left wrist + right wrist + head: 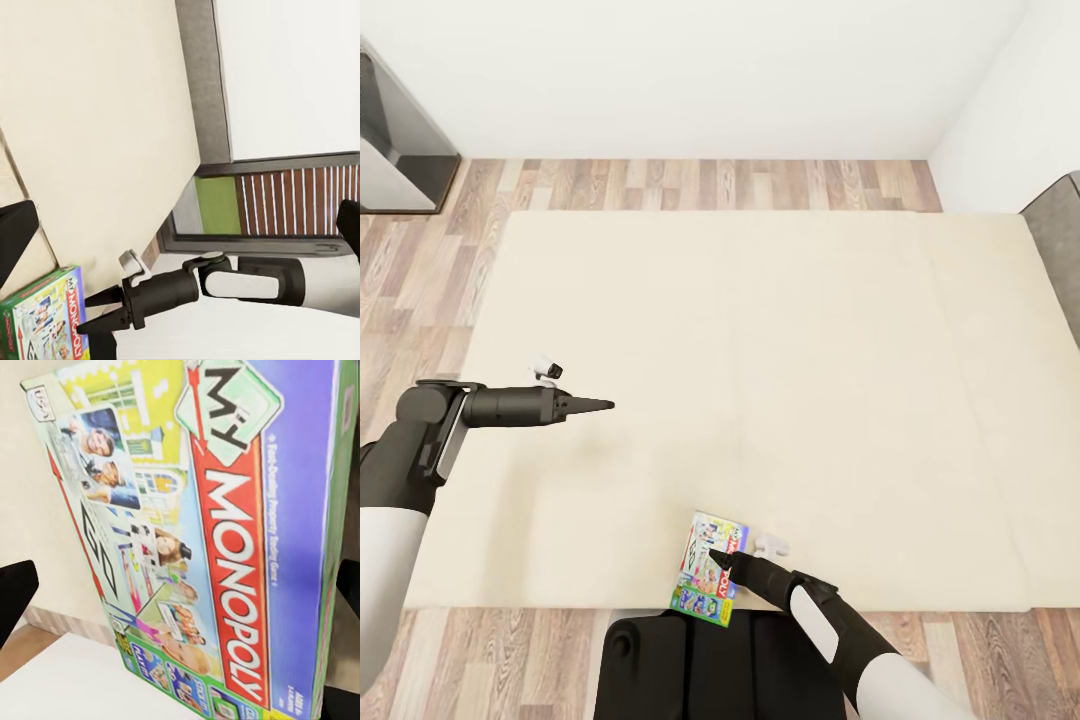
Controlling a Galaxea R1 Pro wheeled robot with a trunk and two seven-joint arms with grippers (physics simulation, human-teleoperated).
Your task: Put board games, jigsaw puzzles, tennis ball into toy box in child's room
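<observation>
While the right claw (pixel 712 552) reaches wide over the game (pixel 708 568) at the bed's (pixel 760 350) near edge, next it must close; left claw (pixel 605 405) wide, empty

A My Monopoly board game (pixel 706 566), a thin flat rectangular box in pale green and blue with a red band and busy print, lies flat on the beige bed (pixel 760 330), at its near edge. It sits directly under the right gripper (pixel 712 552), well apart from the left gripper (pixel 605 405).
</observation>
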